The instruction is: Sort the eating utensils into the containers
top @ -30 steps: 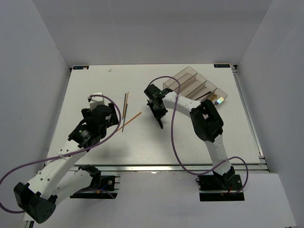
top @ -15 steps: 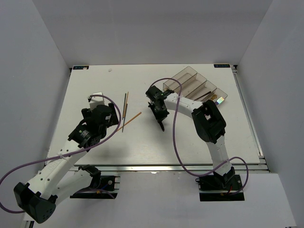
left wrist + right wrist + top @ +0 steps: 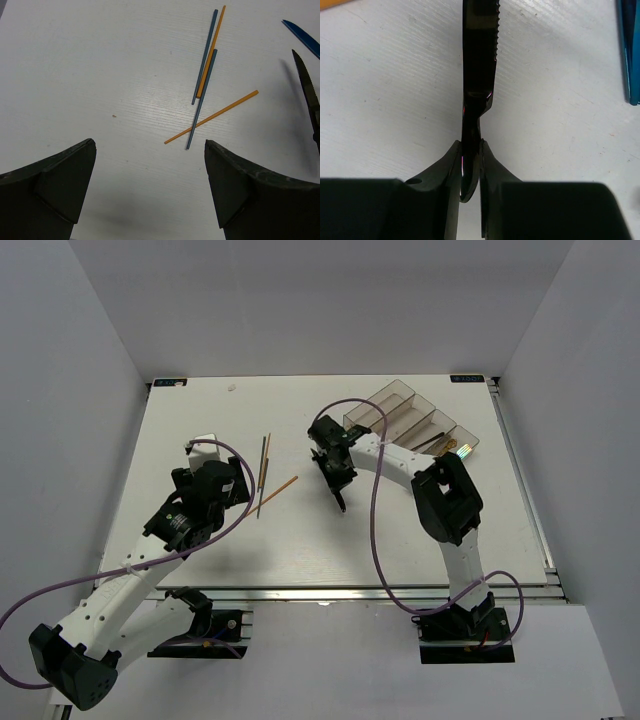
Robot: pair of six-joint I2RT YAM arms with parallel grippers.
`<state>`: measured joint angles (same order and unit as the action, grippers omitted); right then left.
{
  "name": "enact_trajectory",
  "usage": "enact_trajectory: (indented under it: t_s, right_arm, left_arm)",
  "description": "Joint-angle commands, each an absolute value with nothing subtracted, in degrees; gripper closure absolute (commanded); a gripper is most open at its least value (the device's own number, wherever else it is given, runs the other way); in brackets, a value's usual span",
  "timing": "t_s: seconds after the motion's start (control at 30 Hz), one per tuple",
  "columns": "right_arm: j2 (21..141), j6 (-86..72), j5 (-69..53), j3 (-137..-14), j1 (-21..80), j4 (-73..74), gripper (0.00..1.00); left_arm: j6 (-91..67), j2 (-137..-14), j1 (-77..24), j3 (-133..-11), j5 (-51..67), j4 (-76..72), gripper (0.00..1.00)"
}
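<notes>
My right gripper (image 3: 332,470) (image 3: 470,146) is shut on the handle of a black serrated knife (image 3: 480,50) (image 3: 338,495) at the table's middle; the blade points away from the jaws and also shows in the left wrist view (image 3: 307,90). A blue knife (image 3: 627,50) (image 3: 300,35) lies beside it on the table. Orange and grey chopsticks (image 3: 264,462) (image 3: 205,65) lie to the left, one orange stick (image 3: 212,117) crossing a grey one. My left gripper (image 3: 232,488) (image 3: 150,145) is open and empty, just short of the chopsticks. The four joined smoky bins (image 3: 400,405) stand at the back right.
An iridescent utensil (image 3: 462,451) and a dark piece lie in the nearest bins. White walls enclose the table on three sides. The right arm's purple cable (image 3: 372,500) loops over the table's middle.
My right gripper has shifted slightly toward the back with the black knife in it. The left arm and the chopsticks have not moved.
</notes>
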<state>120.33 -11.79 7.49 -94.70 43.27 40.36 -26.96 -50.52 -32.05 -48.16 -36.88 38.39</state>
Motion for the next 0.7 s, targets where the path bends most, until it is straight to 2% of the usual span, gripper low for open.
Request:
enact_trajectory:
  t_s: [0.0, 0.33, 0.67]
  right_arm:
    - [116.98, -11.51, 8.00, -94.74, 43.59, 40.69, 1.00]
    - [111.19, -13.97, 6.51, -97.99, 36.31, 37.71, 1.00]
    - [110.48, -23.28, 1.59, -97.30, 20.24, 26.64, 1.00]
  left_arm:
    - [-26.72, -49.75, -31.90, -47.81, -36.83, 37.79, 0.02]
    - [-26.72, -49.40, -31.90, -47.72, -36.91, 37.88, 0.02]
    - [-26.72, -49.22, -31.90, -47.72, -37.00, 37.88, 0.02]
